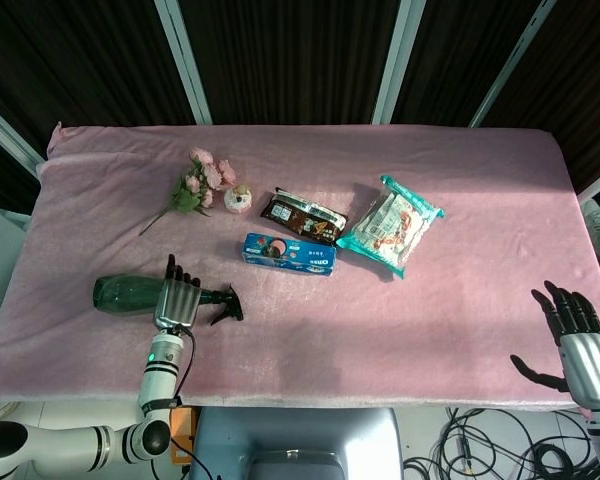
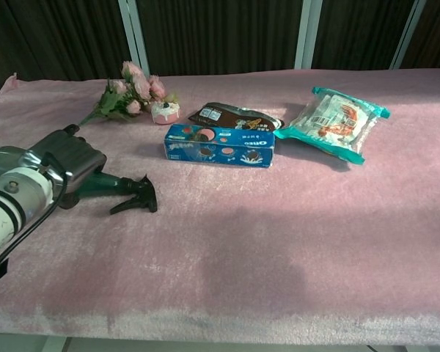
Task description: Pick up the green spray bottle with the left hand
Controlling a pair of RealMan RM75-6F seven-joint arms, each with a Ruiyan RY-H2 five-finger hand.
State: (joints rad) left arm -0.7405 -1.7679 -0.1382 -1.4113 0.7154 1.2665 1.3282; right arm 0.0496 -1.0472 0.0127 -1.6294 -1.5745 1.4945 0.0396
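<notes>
The green spray bottle [image 1: 120,292] lies on its side on the pink tablecloth near the front left, its black trigger head [image 1: 225,303] pointing right. My left hand [image 1: 177,298] lies over the bottle's neck with its fingers curled down around it. In the chest view the left hand [image 2: 64,158] covers the bottle [image 2: 111,185] where body meets neck; only the neck and trigger stick out to the right. The bottle still rests on the cloth. My right hand [image 1: 577,335] hovers at the table's front right corner, fingers spread, holding nothing.
A pink flower sprig [image 1: 198,182] and a small cupcake toy [image 1: 238,200] lie behind the bottle. A blue Oreo box [image 1: 289,254], a brown snack packet [image 1: 303,216] and a teal snack bag [image 1: 391,224] sit mid-table. The table's front edge [image 1: 280,395] runs close below the left hand.
</notes>
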